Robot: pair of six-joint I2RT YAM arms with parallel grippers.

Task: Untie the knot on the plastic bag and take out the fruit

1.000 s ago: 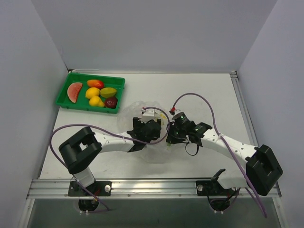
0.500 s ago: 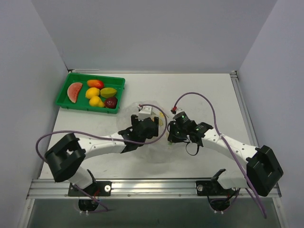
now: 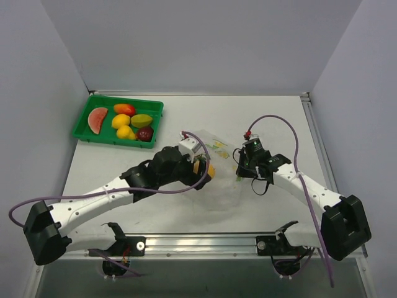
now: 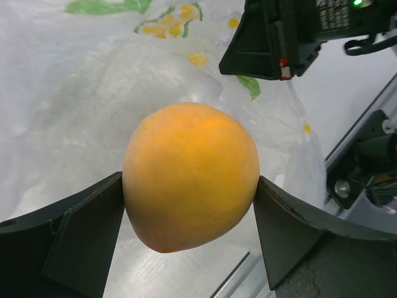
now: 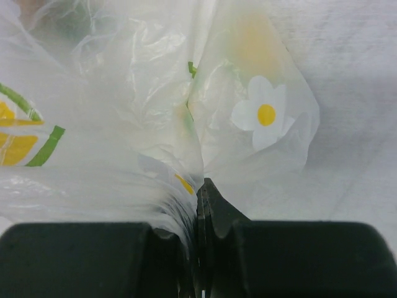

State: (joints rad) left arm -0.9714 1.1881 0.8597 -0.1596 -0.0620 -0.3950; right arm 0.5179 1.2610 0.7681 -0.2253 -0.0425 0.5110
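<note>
About midway from front to back, at the bag's left side: left gripper, jaws held apart by one round orange fruit and clamped on it, a finger on each flank. The fruit is over the plastic; whether it touches cannot be told.

Centre item: bag, clear thin plastic printed with flowers and green and yellow marks, lying crumpled on the white table.

At the bag's right edge: right gripper, fingers pressed together with a fold of the bag pinched between them.

Far left of the bag, well apart from it: green tray. Contents:
- watermelon wedge
- lemon, with a second yellow piece just beside it
- dark red fruit
- red-orange mango
- yellow-green mango
</note>
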